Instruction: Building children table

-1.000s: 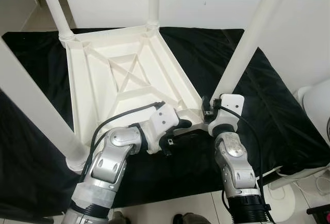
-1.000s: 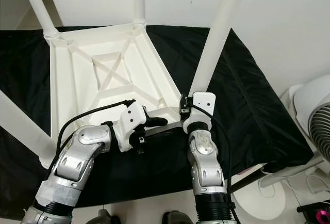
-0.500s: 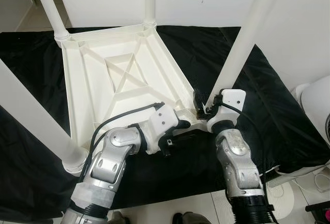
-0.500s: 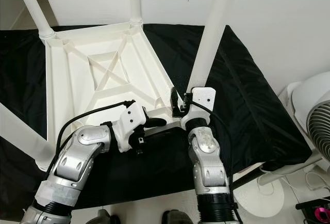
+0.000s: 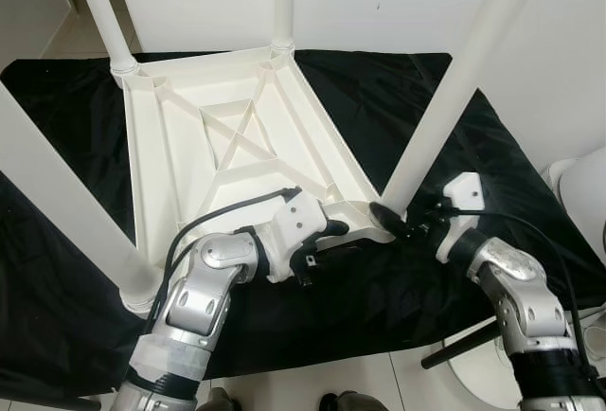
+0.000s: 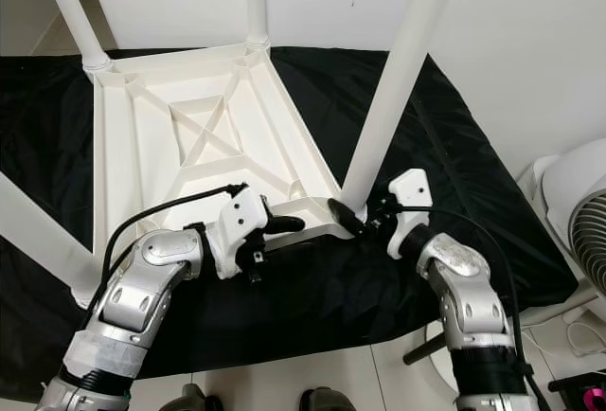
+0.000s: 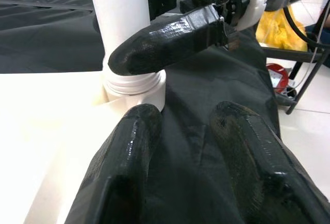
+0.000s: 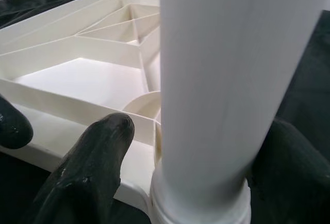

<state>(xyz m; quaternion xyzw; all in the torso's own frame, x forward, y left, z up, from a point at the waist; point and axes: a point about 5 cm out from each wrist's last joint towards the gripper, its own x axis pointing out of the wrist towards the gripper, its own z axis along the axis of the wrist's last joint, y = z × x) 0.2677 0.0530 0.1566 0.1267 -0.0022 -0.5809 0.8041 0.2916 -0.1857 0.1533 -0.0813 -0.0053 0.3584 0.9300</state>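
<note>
A: Seating the last leg, by the look of it. Black cloth [image 5: 398,108] covers the worktable, glossy and wrinkled. White tabletop [image 5: 189,160] lies upside down on it, moulded plastic with a ribbed X-brace underside and a round socket at each corner.

B: Legs?

A: Four smooth white tubes stand in the corner sockets. Near-right leg [image 5: 454,80] is the one being worked; it has a threaded-looking collar at its base.

B: Right gripper?

A: Right gripper [image 5: 402,224] has its two black fingers spread around the base of that leg, one on each side. Wrist view shows a rounded rubbery finger [image 8: 87,172] against the collar side. I judge it's not gripping the leg, though contact on the far side is hard to rule out.

B: Left?

A: Left gripper [image 5: 327,241] sits at the tabletop's near edge, just beside that corner. Fingers are slightly apart with nothing between them; one finger [image 7: 131,157] overlaps the white rim. Looks like bracing, not grasping.

B: Next?

A: Probably twisting the leg home. Needs a firm hold low on the tube and the top held still.
</note>
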